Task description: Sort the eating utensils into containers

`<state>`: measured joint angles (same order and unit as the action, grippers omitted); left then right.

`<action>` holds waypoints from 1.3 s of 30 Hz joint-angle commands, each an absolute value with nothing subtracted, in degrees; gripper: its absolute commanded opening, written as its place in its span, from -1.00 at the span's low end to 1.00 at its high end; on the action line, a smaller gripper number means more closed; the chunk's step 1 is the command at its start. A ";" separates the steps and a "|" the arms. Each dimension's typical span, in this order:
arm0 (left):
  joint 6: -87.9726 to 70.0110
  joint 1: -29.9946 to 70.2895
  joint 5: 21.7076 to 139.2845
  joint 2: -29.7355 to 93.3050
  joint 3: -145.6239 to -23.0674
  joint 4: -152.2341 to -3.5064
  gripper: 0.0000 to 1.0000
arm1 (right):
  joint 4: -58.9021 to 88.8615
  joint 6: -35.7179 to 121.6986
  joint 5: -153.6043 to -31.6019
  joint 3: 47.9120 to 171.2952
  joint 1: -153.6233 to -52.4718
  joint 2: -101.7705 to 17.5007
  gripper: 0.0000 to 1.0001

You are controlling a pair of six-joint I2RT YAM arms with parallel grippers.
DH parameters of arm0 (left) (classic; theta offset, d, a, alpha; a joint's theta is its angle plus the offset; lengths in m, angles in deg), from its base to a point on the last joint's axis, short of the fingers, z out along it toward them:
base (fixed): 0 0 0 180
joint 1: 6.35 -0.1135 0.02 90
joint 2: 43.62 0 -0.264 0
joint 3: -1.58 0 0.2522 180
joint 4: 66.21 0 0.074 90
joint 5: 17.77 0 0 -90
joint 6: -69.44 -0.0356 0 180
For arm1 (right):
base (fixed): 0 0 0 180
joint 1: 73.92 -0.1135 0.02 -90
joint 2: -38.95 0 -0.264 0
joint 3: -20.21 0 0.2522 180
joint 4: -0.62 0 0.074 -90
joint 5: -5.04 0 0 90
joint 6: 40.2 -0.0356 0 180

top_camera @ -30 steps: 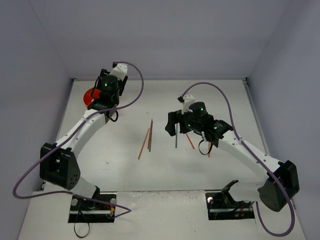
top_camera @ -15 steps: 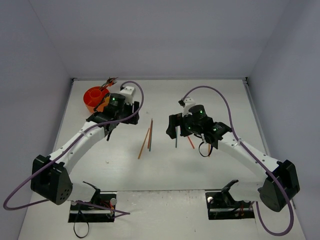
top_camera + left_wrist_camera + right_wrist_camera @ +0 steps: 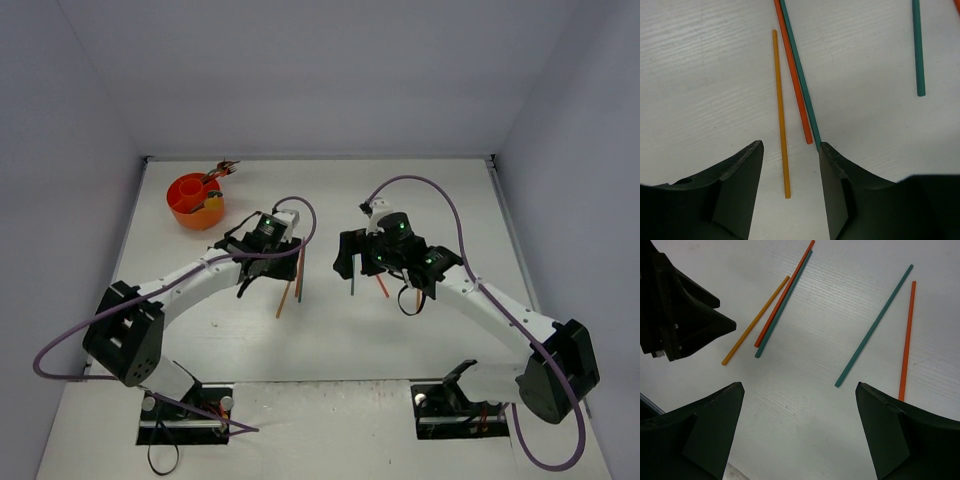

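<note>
The orange-red cup (image 3: 190, 207) stands at the far left with several utensils (image 3: 220, 171) sticking out of it. A yellow chopstick (image 3: 781, 115), an orange one (image 3: 792, 75) and a teal one (image 3: 801, 80) lie together mid-table (image 3: 298, 272). My left gripper (image 3: 270, 265) is open and empty just above them (image 3: 790, 146), with the yellow stick's end between its fingers. My right gripper (image 3: 358, 262) is open wide and empty (image 3: 799, 387) over bare table, near another teal chopstick (image 3: 874, 325) and an orange one (image 3: 906, 340).
A further orange stick (image 3: 418, 296) lies under the right forearm. Grey walls close the table at the back and both sides. The left gripper (image 3: 680, 315) shows in the right wrist view, close to the stick group.
The left arm has swung from over the cup, right and nearer, to the three chopsticks mid-table, uncovering the cup. The right arm has barely moved.
</note>
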<state>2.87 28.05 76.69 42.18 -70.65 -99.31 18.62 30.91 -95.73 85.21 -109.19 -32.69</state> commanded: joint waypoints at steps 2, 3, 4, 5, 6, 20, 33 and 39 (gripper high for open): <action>5.80 29.05 74.68 44.83 -71.32 -96.67 -0.14 | 16.84 29.50 -94.72 85.03 -108.90 -30.41 0.83; 5.89 29.07 74.21 45.53 -71.41 -96.63 -0.15 | 16.80 29.38 -94.76 84.95 -108.90 -30.32 0.83; 5.98 29.07 73.76 46.24 -71.50 -96.59 -0.17 | 16.76 29.25 -94.80 84.86 -108.90 -30.23 0.83; 6.02 29.10 73.39 46.80 -71.50 -96.45 -0.19 | 16.79 29.21 -94.81 84.79 -108.90 -30.16 0.84; 6.05 29.14 73.03 47.34 -71.50 -96.30 -0.21 | 16.83 29.17 -94.81 84.72 -108.90 -30.08 0.84; 7.51 30.99 68.37 54.33 -71.73 -93.82 -0.37 | 16.93 29.02 -94.37 83.94 -108.90 -29.79 0.83; 7.83 31.00 64.15 48.41 -70.18 -94.91 -1.00 | 16.93 28.69 -92.46 83.45 -108.90 -29.73 0.83; 3.65 30.36 61.81 35.94 -76.97 -101.05 -1.00 | 17.11 30.49 -93.77 86.29 -108.90 -29.52 0.83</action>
